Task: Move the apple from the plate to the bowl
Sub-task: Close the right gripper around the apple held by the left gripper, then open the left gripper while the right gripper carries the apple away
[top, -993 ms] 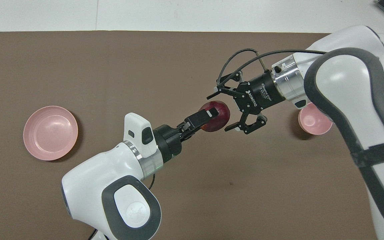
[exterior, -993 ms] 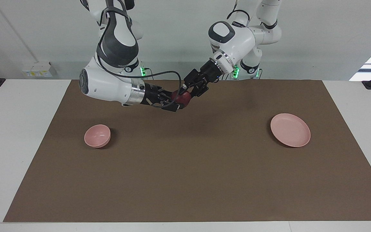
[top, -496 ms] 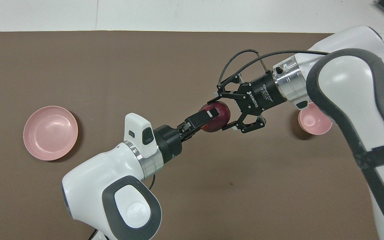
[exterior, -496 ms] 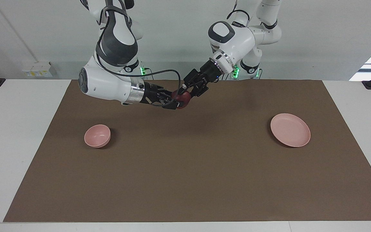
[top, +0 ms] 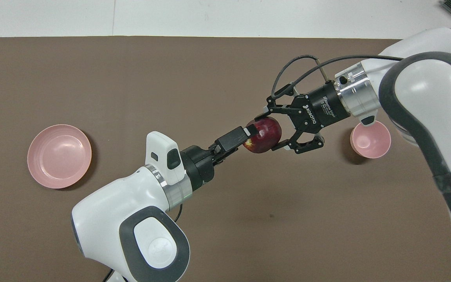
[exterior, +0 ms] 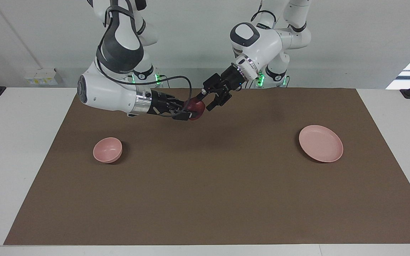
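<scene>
Pink and bare, the plate (top: pixel 59 156) lies at the left arm's end of the brown mat (top: pixel 131 78) with nothing on it, so the lift off it is done.

Next along, the left gripper (exterior: pixel 207 101) hangs over the middle of the mat. Its fingers are spread and grip nothing. They sit just beside the apple (top: pixel 264 135), and I cannot tell whether one fingertip brushes the skin.

The apple is up in the air over the mat, between plate and bowl and closer to the bowl. It is dark red with a yellowish patch turned toward the left gripper. The right gripper (top: pixel 266 132) is clamped on it, one fingertip on each side and the fruit seated between them.

Judging by its look, the apple is firm and fairly dense for its size, with a smooth, glossy skin. It should take a solid pinch without giving, though a hard squeeze could bruise it. Being round and slick, it can roll or squirt out of two narrow fingertips. The safest hold is across the widest girth, and the right gripper seems to have roughly that.

Last, at the right arm's end, the bowl (top: pixel 370 139) stands upright and empty on the mat. It is deep but not much wider than the apple. The fruit probably needs to be lowered well inside the rim before release, because a drop from height could bounce it out or nudge a light bowl.
</scene>
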You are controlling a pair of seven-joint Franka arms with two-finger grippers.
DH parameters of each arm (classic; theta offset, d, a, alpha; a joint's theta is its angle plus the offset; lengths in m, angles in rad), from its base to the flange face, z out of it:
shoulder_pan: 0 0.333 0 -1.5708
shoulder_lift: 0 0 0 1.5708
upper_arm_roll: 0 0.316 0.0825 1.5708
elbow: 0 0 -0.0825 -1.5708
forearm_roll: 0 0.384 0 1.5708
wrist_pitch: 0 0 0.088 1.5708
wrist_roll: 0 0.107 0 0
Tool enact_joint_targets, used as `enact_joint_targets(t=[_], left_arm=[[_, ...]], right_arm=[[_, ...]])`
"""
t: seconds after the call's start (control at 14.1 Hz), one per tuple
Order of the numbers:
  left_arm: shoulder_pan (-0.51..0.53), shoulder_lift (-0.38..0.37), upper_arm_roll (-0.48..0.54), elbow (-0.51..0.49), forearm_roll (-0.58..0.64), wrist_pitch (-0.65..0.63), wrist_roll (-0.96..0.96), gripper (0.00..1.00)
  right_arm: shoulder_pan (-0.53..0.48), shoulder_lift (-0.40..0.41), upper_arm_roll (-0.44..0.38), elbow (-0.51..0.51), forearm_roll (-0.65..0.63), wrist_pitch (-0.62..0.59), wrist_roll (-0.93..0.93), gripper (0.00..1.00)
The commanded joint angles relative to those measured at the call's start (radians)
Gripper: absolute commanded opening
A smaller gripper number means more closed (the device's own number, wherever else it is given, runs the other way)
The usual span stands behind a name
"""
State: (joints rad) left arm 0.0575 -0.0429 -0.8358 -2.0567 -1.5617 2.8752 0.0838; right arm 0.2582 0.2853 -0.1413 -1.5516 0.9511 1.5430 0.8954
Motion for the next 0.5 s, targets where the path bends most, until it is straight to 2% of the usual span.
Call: enact_joint_targets(t=[0.0, 0.21, 0.43], left_arm=[[0.011, 0.006, 0.003, 0.010, 0.014, 0.012, -0.001, 1.00], [0.005, -0.006, 0.013, -0.022, 0.020, 0.010, 0.001, 1.00], [-0.039, -0.017, 0.101, -0.057, 0.022, 0.012, 0.001, 1.00]], right_arm=[[-0.042, -0.031, 0.002, 0.002, -0.084, -0.032, -0.099, 0.00], [-0.089, -0.051, 0.000, 0.001, -0.243, -0.035, -0.260, 0.00], [-0.119, -0.049, -0.001, -0.005, -0.420, -0.002, -0.429, 0.00]])
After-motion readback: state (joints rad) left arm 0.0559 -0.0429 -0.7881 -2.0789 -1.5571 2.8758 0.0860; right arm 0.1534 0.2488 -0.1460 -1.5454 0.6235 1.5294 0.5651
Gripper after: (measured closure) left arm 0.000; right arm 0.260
